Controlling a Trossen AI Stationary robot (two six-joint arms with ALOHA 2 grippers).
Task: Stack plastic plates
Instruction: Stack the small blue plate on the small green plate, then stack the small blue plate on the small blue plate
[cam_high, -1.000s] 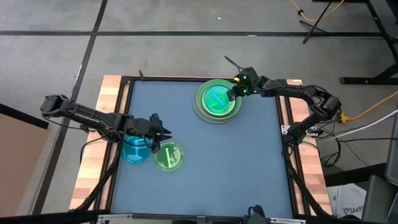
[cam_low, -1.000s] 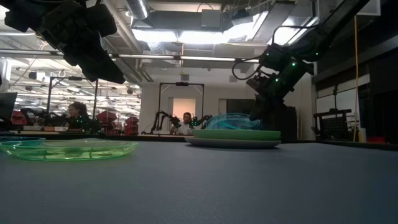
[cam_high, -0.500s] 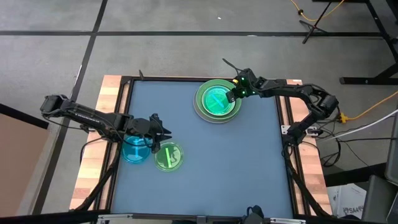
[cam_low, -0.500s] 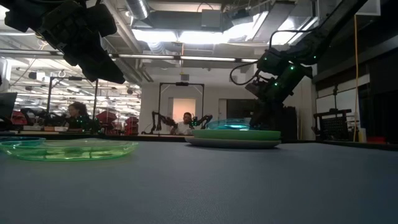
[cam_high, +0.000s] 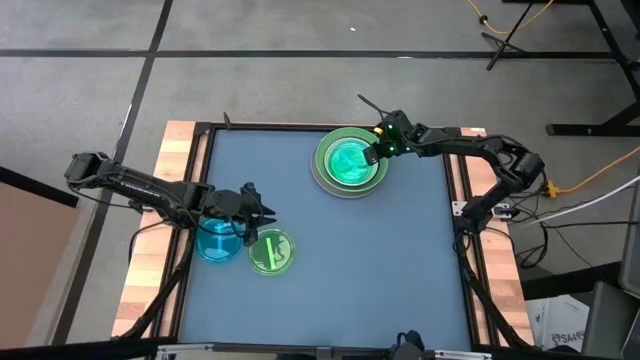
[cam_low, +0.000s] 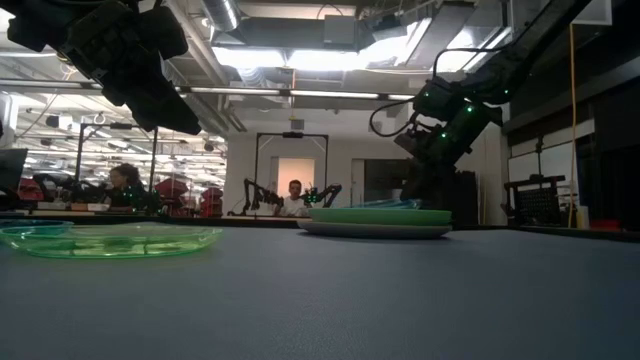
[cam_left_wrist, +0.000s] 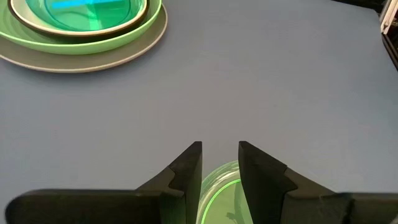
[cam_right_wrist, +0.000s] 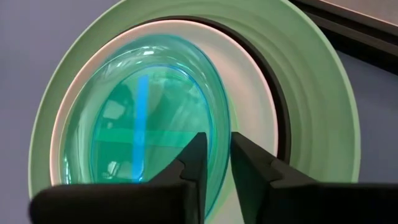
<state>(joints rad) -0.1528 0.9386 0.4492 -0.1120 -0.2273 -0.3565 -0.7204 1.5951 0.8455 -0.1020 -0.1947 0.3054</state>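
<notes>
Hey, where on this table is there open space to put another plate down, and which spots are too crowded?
Free: the blue tabletop between the plate stack and the near edge, and the far left corner. Crowded: the left edge, where the left gripper hovers over a blue plate and a green plate, and the far right, where the right gripper sits at the stack.

Blue table (cam_high: 330, 260), people (cam_low: 293, 197) behind.

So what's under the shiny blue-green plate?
A white plate, then a black rim, a light green plate and a grey one. Anything between them is covered.
</notes>
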